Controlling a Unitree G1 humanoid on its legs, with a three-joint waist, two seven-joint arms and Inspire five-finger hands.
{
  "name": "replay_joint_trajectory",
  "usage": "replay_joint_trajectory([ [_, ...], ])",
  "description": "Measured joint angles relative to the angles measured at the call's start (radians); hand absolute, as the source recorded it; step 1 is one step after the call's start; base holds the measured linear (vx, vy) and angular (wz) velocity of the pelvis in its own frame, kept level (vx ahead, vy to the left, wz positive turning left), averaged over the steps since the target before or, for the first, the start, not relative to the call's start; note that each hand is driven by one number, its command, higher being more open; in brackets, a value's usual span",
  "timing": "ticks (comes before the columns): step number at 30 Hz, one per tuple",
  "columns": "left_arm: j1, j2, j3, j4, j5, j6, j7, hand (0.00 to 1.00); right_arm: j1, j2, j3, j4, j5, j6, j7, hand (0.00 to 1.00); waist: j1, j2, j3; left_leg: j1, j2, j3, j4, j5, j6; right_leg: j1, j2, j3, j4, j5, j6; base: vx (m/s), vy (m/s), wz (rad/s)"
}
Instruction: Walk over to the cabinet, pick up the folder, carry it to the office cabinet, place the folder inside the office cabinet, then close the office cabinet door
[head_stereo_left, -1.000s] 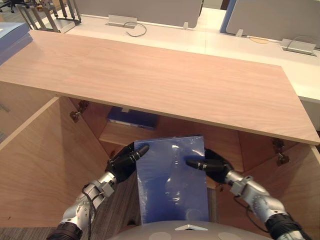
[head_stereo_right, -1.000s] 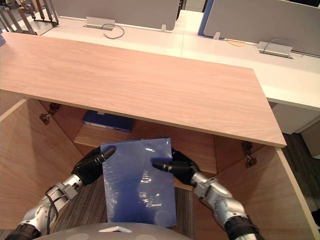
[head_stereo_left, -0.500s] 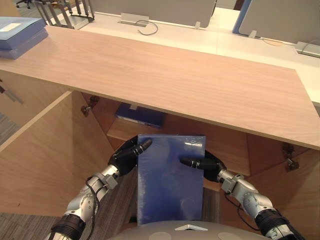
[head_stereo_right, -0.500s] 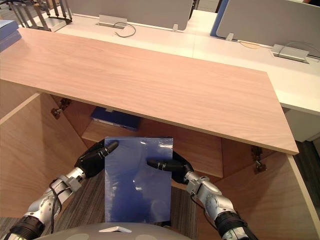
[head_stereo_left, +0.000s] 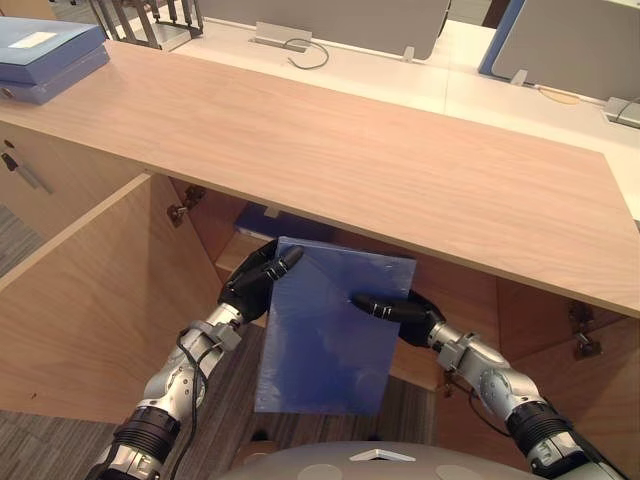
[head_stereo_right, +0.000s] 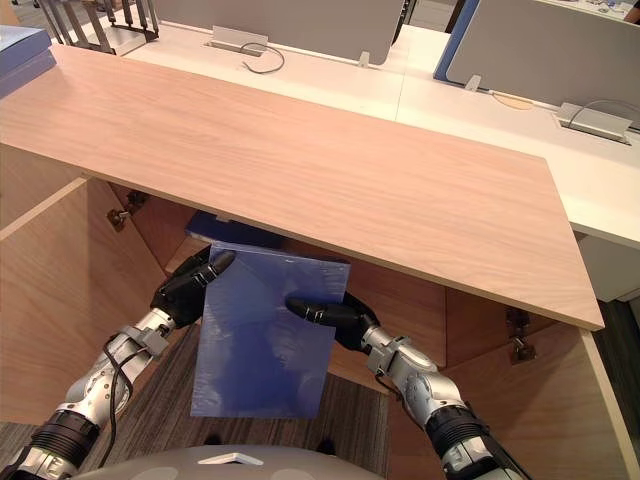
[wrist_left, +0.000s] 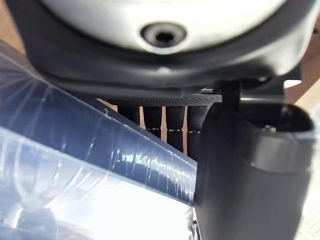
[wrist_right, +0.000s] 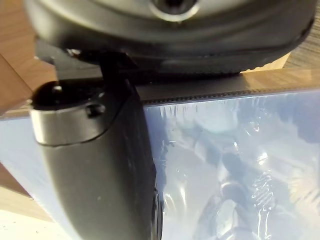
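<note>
Under the tabletop's (head_stereo_left: 350, 140) near edge, the left hand (head_stereo_left: 250, 287) and right hand (head_stereo_left: 402, 312) are pinching the blue folder's (head_stereo_left: 325, 335) sides and pushing it farther toward the open office cabinet (head_stereo_left: 85, 300), advancing the placing.

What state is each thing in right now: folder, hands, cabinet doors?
folder: held tilted between both hands at the opening of the office cabinet, not yet inside.
left hand: shut on the folder's left edge.
right hand: shut on the folder's right edge.
left door: open.
right door: open.
second folder: lying inside the cabinet.
</note>
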Motion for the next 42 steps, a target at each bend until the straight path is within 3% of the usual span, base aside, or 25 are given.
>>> replay_joint_trajectory([
  [25, 0.003, -0.027, -0.001, -0.06, -0.003, -0.004, -0.001, 1.0, 0.03, 0.009, -0.021, -0.02, 0.059, 0.027, -0.011, 0.0, -0.002, -0.003, -0.006, -0.011, 0.003, -0.007, 0.029, -0.012, 0.0, 0.014, 0.004, -0.003, -0.008, -0.001, -0.001, 0.0, -0.001, 0.0],
  [34, 0.064, -0.041, 0.01, 0.035, 0.047, 0.003, -0.034, 1.0, 0.124, 0.007, -0.052, -0.02, 0.054, 0.053, -0.002, 0.0, -0.009, 0.027, -0.017, -0.011, 0.002, 0.0, 0.025, -0.011, 0.001, -0.001, 0.001, 0.001, -0.006, 0.001, 0.001, 0.0, 0.0, -0.03],
  [42, 0.144, -0.07, 0.111, 0.085, 0.109, 0.004, -0.056, 1.0, 0.17, 0.017, -0.139, -0.047, 0.017, 0.061, -0.001, 0.0, -0.027, 0.033, -0.013, -0.001, 0.002, 0.01, 0.019, -0.011, 0.001, -0.003, 0.0, 0.014, -0.005, 0.005, 0.003, -0.02, 0.002, -0.05],
])
